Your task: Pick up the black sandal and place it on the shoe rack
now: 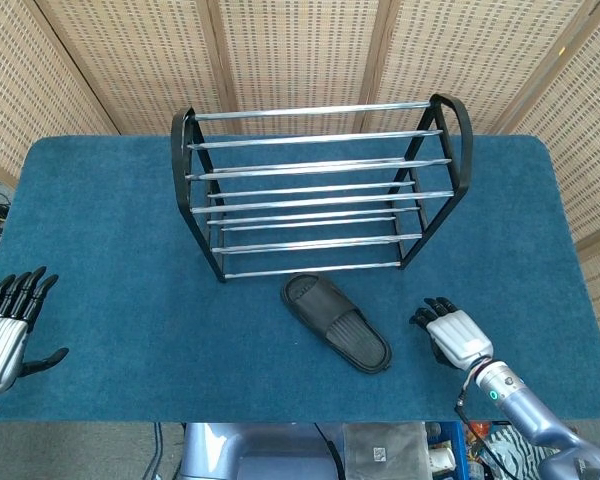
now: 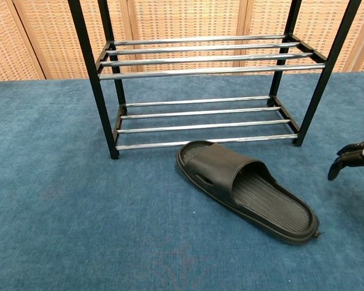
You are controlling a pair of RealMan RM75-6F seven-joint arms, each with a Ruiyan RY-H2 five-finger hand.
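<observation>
The black sandal (image 1: 336, 322) (image 2: 247, 188) lies flat on the blue cloth, just in front of the black and chrome shoe rack (image 1: 320, 186) (image 2: 200, 66), toe end toward the rack. My right hand (image 1: 450, 331) (image 2: 355, 157) hovers to the sandal's right, a short gap away, holding nothing, fingers apart and bent toward the sandal. At the table's front left corner my left hand (image 1: 8, 325) is held open, far from the sandal. The rack's shelves are bare.
A blue cloth covers the table (image 1: 110, 250). Woven screen panels (image 1: 300, 50) stand close behind the rack. The table's front edge runs just below both hands.
</observation>
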